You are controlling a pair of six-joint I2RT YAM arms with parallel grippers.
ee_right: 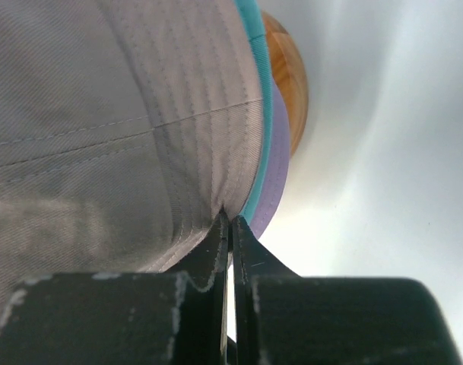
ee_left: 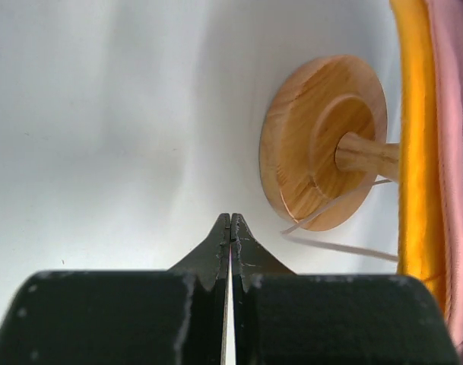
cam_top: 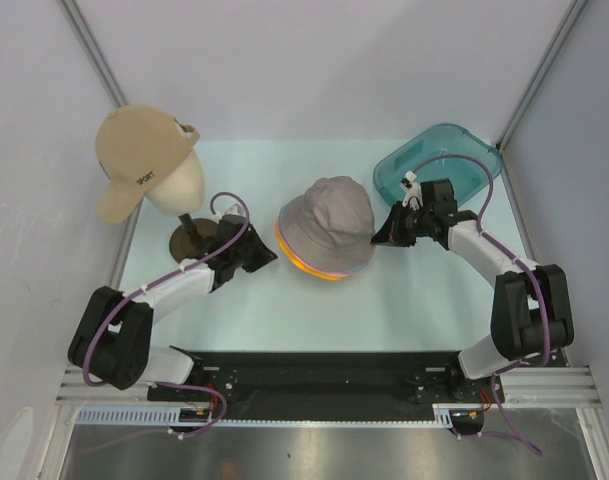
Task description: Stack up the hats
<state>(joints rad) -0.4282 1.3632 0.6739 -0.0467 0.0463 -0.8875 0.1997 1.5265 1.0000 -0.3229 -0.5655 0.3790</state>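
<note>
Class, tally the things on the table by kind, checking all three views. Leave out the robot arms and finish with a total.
Bucket hats: 5 (grey, teal, lilac, yellow-orange, pink)
Baseball cap: 1
Stands, mannequin head included: 2
Plastic tub: 1
Total: 9

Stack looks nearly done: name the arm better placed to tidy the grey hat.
Right, likely. The right gripper is shut, tips at the grey hat brim; the left gripper, also shut, faces the wooden base instead.
</note>
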